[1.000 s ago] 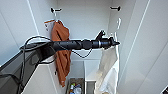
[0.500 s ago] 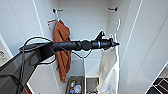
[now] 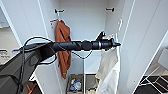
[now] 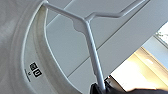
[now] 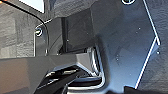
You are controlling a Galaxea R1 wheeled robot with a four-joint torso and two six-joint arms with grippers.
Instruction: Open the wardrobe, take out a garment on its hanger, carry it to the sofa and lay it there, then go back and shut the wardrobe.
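In the open wardrobe (image 3: pixel 82 22), the left tool (image 3: pixel 115 44) is closed on the white hanger's (image 4: pixel 87 42) stem, the white garment (image 3: pixel 110 70) hanging limp directly below, right of the rust-orange one (image 3: pixel 63 47).

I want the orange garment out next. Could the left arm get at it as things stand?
Probably not yet: the left gripper is shut on the hanger of the white garment. Otherwise the wardrobe is open and the orange garment hangs unobstructed.
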